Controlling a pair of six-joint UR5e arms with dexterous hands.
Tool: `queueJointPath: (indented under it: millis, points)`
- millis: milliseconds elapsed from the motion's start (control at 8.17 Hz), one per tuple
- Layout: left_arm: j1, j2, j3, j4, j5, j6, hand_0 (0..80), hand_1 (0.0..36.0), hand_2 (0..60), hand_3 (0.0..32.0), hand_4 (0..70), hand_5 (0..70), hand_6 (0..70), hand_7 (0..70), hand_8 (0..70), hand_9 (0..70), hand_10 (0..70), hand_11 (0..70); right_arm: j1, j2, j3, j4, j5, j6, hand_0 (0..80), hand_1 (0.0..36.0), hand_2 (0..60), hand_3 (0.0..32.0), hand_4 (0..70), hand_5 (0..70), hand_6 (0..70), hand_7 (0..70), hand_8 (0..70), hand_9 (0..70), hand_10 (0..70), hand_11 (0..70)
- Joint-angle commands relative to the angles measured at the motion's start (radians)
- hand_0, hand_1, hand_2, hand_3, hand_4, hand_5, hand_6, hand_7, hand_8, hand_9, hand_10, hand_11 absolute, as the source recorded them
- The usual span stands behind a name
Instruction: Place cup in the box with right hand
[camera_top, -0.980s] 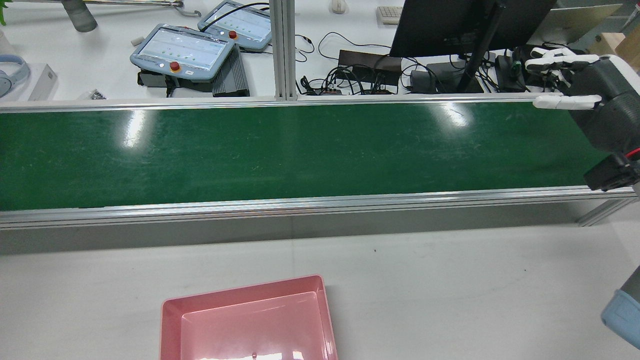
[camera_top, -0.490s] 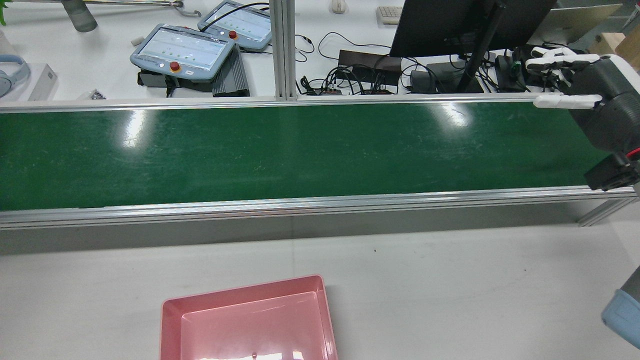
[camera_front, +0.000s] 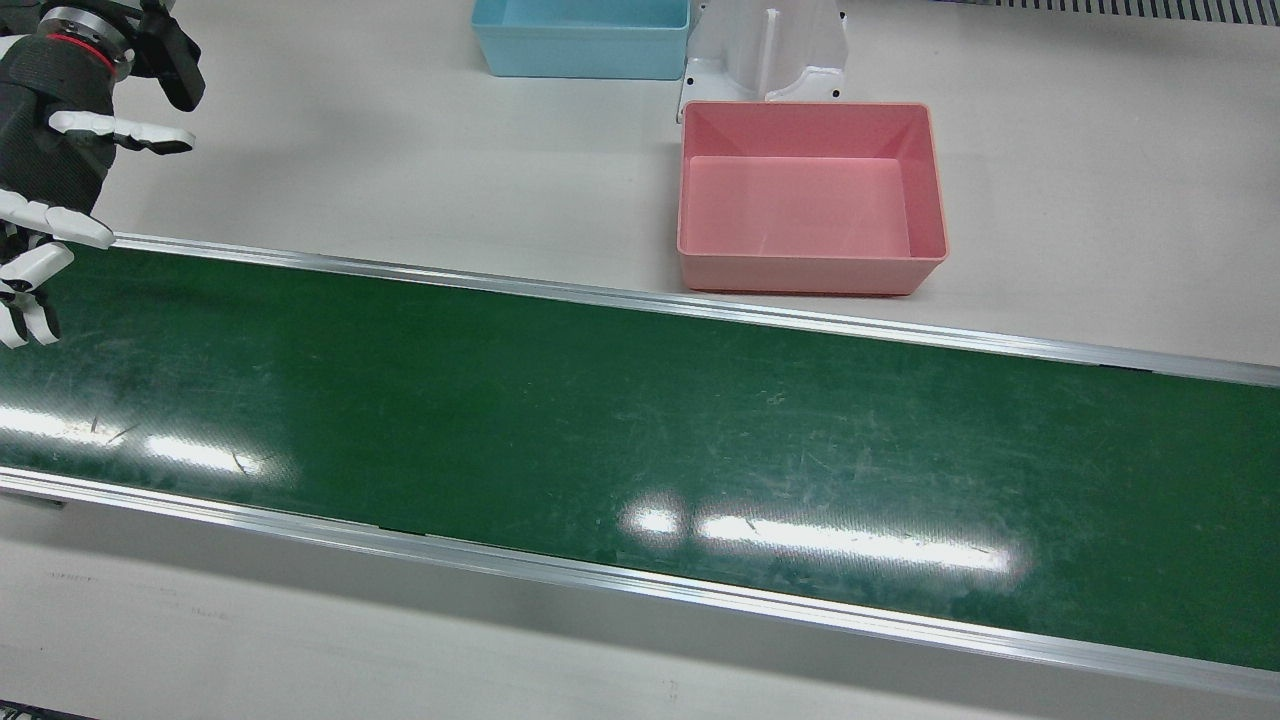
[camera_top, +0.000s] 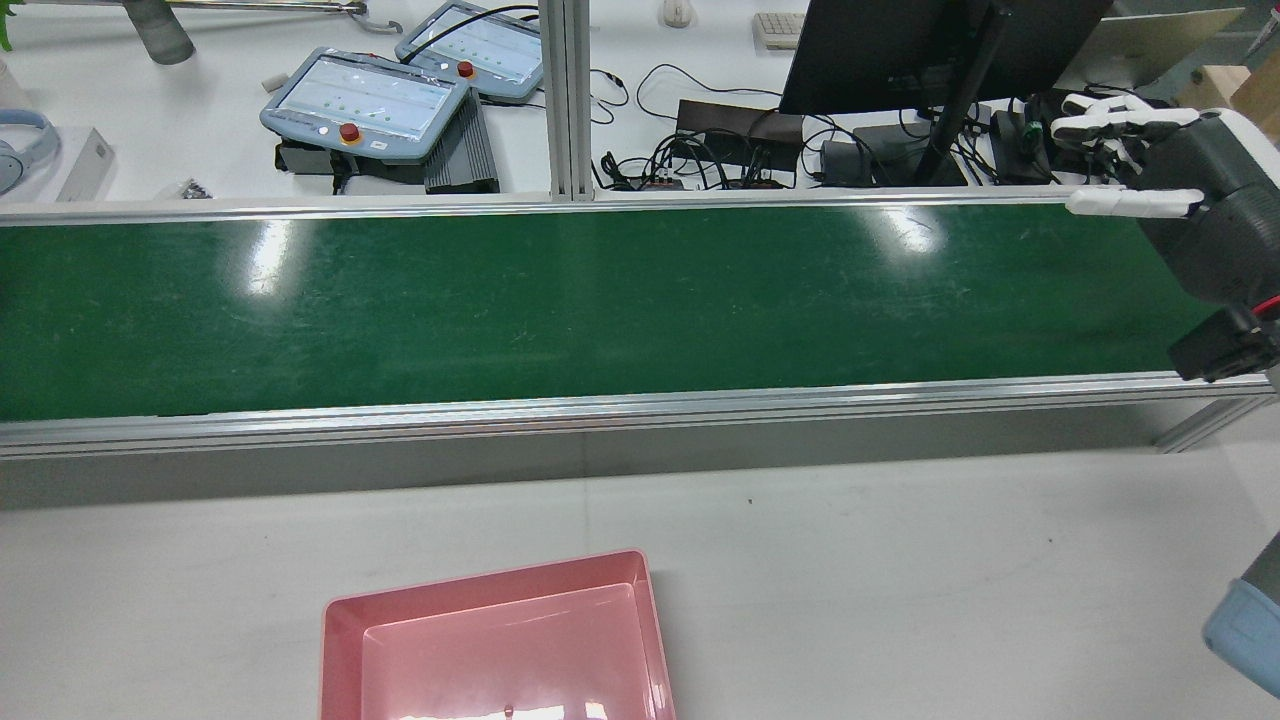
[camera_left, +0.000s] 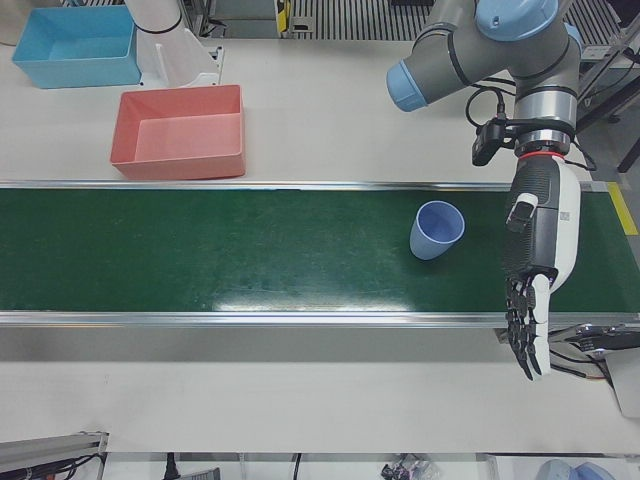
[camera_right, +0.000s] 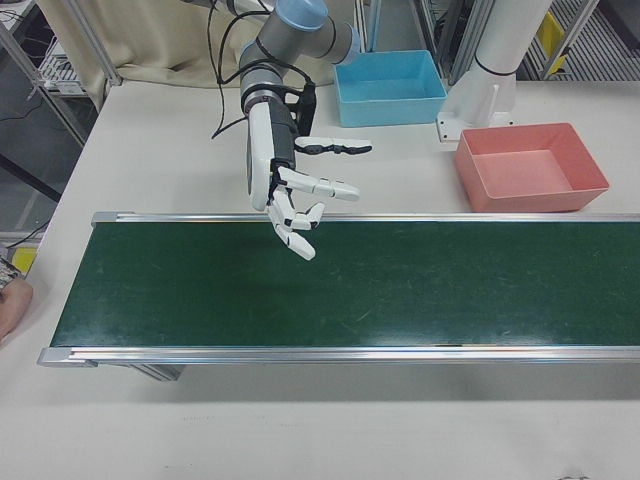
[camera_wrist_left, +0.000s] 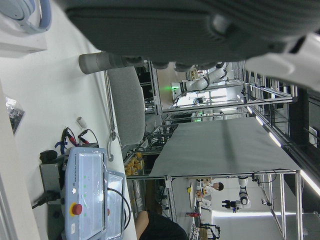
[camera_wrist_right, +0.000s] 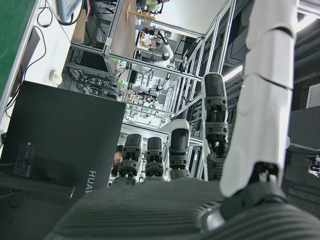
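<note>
A light blue cup (camera_left: 436, 230) stands on the green belt (camera_left: 200, 250), seen only in the left-front view. My left hand (camera_left: 535, 280) hangs open just to the view's right of it, fingers stretched toward the belt's near edge, not touching it. Far along the belt, my right hand (camera_right: 295, 195) hovers open over the belt's end, fingers spread and holding nothing; it also shows as the right hand (camera_top: 1170, 190) in the rear view and the right hand (camera_front: 50, 170) in the front view. The pink box (camera_front: 810, 195) sits on the white table beside the belt, with nothing inside.
A blue box (camera_front: 580, 40) and a white pedestal (camera_front: 765, 50) stand behind the pink box. Beyond the belt lie teach pendants (camera_top: 365, 100), cables and a monitor (camera_top: 930, 50). A person's hand (camera_right: 10, 300) rests at the table's edge.
</note>
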Motion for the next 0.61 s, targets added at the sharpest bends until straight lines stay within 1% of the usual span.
queueJointPath:
  millis: [0, 490]
  points:
    - [0.000, 0.000, 0.000, 0.000, 0.000, 0.001, 0.0, 0.0, 0.0, 0.0, 0.0, 0.0, 0.0, 0.0, 0.0, 0.0, 0.0, 0.0, -0.001, 0.000, 0.000, 0.001, 0.000, 0.000, 58.1, 18.7, 5.6, 0.0, 44.1, 6.7, 17.7, 70.0, 7.7, 22.9, 12.3, 19.6]
    - [0.000, 0.000, 0.000, 0.000, 0.000, 0.001, 0.0, 0.0, 0.0, 0.0, 0.0, 0.0, 0.0, 0.0, 0.0, 0.0, 0.0, 0.0, -0.001, -0.002, 0.000, 0.001, 0.000, 0.000, 57.8, 19.0, 7.7, 0.0, 44.0, 6.7, 17.9, 70.0, 7.9, 23.2, 12.3, 19.7]
